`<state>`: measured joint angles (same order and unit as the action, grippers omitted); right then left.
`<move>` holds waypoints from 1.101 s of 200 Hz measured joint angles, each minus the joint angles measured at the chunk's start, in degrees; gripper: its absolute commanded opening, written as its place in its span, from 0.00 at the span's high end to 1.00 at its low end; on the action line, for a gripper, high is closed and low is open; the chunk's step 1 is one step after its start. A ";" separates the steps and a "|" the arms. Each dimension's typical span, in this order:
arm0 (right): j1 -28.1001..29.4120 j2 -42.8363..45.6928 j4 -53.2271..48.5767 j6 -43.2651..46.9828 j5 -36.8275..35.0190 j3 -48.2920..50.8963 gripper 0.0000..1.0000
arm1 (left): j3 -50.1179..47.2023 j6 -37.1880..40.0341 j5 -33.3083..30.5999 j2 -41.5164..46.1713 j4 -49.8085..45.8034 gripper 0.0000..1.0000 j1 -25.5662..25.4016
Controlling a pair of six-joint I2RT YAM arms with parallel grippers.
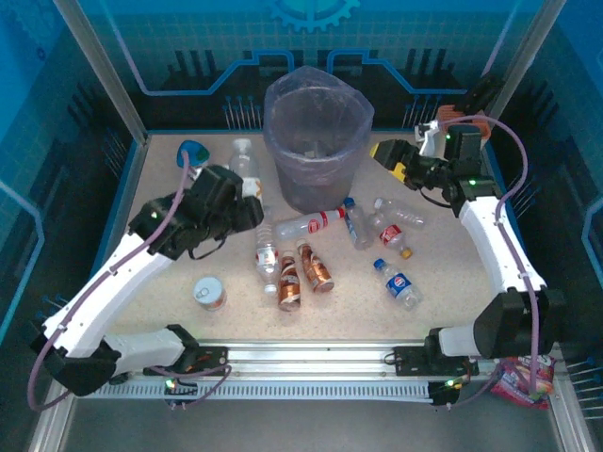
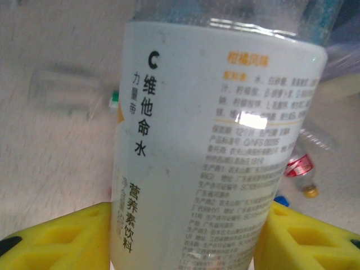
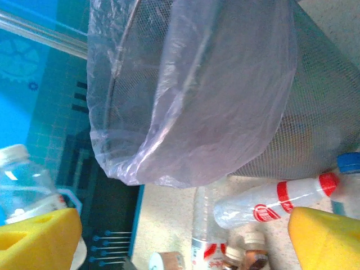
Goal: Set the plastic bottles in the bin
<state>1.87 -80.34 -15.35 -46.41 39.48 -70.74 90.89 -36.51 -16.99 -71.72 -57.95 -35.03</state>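
Grasp check | left gripper (image 1: 247, 200) clasped white-label bottle (image 2: 214, 140) between yellow pads (image 2: 50, 236), just left of bin (image 1: 316, 184) | right gripper (image 1: 396, 158) hung wide and empty beside bin | step wanted: firm mid-label squeeze, straight lift, bottle carried clear over rim before release, slick plastic likely slippery

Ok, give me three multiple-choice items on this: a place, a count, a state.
1. The tin stands: A) in the bin B) front left on the table C) right of the bin.
2. Copper-brown bottles on the table: A) one B) two C) five.
3. The right gripper is: A) open, empty B) shut on a bottle C) shut on the tin.
B: it stands near the front left edge. B: a pair lies side by side. A: its yellow pads stand wide apart, nothing between.
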 measured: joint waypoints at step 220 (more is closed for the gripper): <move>-12.46 16.48 -16.39 4.96 -0.46 10.01 0.05 | 59.84 21.51 13.66 -53.99 -3.63 0.73 9.92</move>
<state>-10.59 -63.86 -31.75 -41.45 39.03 -60.73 150.74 -15.00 -3.33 -125.71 -61.58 -25.10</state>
